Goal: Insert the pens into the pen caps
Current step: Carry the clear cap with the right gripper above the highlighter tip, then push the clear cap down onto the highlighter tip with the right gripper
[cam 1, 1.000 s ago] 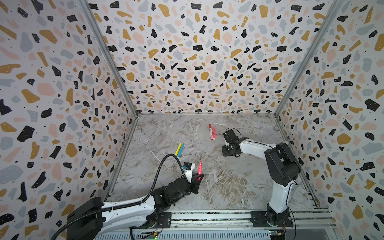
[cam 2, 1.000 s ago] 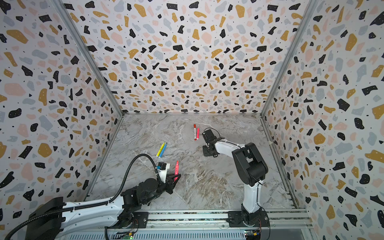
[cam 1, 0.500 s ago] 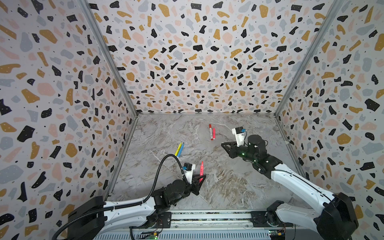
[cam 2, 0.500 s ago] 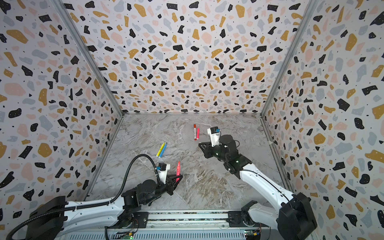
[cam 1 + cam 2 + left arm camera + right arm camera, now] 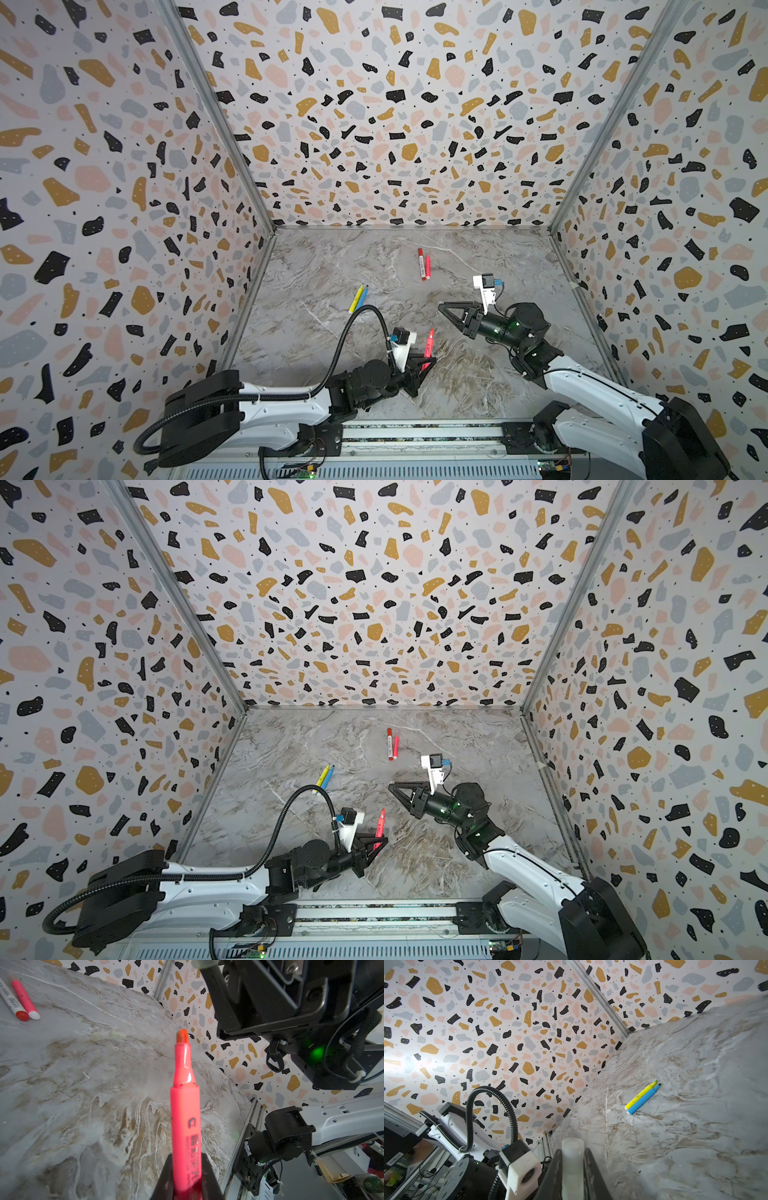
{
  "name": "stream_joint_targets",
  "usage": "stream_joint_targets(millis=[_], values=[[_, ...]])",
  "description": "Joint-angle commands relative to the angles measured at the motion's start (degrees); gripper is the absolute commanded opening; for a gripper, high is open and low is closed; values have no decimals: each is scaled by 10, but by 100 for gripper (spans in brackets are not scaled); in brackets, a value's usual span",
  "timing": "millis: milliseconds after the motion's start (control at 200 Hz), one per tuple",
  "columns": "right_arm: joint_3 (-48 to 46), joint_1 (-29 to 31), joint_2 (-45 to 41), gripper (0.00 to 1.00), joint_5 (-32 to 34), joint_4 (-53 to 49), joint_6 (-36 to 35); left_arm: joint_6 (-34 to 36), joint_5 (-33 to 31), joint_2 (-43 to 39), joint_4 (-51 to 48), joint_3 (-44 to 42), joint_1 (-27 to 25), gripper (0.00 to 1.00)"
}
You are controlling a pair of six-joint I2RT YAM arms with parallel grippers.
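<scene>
An uncapped pink highlighter (image 5: 185, 1105) is gripped by the left claw (image 5: 430, 360) near the table's (image 5: 478, 257) front edge, a translucent pen cap (image 5: 572, 1159) is clamped in the right claw (image 5: 441, 306), apart and not yet joined, while the yellow pen (image 5: 640, 1095) and blue pen (image 5: 644, 1099) are left lying uncapped toward the left edge.

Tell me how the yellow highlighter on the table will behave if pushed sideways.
The yellow highlighter looks like rigid plastic, so it should not bend. Its body seems round, so it may roll on the marble tabletop. It lies against the blue highlighter, so both would probably move.
</scene>
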Motion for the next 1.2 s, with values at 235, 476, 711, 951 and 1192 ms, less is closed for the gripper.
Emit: stream_joint_targets(millis=[235,476,711,951,1192], values=[[-10,15,-2,18,-7,70,17,21,4,11,24,33,-7,0],[-28,19,5,18,-1,82,20,26,3,13,20,44,-8,0],[-37,24,2,18,1,88,21,27,-4,13,16,46,-8,0],[-55,34,-6,18,10,95,22,27,-14,13,18,45,-8,0],[-71,42,-11,18,22,112,28,28,-16,10,22,46,-8,0]])
